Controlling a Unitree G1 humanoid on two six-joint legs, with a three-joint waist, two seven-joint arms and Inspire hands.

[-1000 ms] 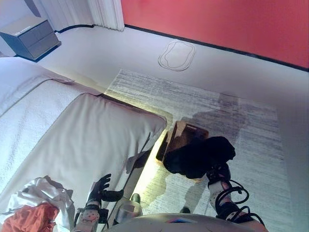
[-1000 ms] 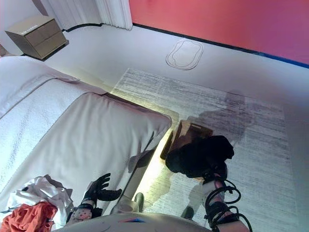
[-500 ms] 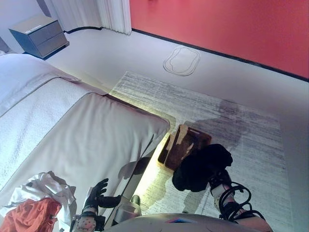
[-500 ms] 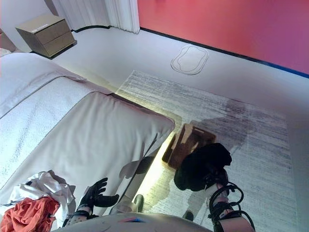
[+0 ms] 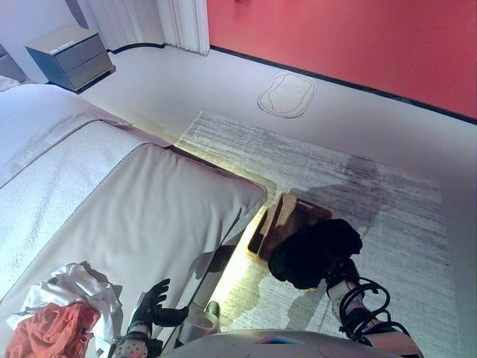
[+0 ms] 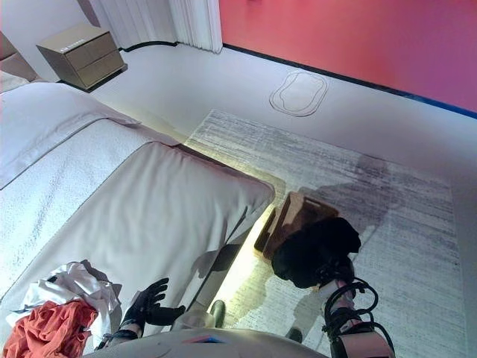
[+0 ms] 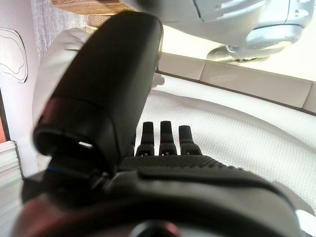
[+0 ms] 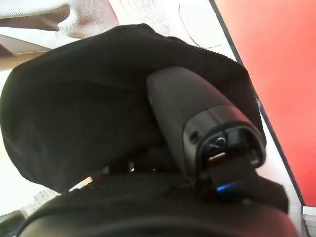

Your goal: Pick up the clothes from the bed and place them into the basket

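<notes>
My right hand [image 5: 337, 269] is shut on a black garment [image 5: 313, 250], bunched up and hanging just over the near end of the brown basket [image 5: 293, 214] on the rug beside the bed. In the right wrist view the black cloth [image 8: 84, 103] covers the fingers, and only the thumb [image 8: 192, 118] shows against it. A white garment [image 5: 71, 287] and an orange one [image 5: 48, 332] lie in a heap on the bed's near left. My left hand [image 5: 151, 306] is open and empty at the mattress edge, right of that heap.
The bed [image 5: 112, 201] with a pale cover fills the left side. A grey rug [image 5: 358, 186] lies under the basket. A bedside cabinet [image 5: 71, 56] stands at the far left by curtains [image 5: 179, 22]. A red wall runs along the back.
The camera has shifted. My right hand holding the black garment dropped back from the basket half a second ago and now hangs a little nearer it. The left hand stays open.
</notes>
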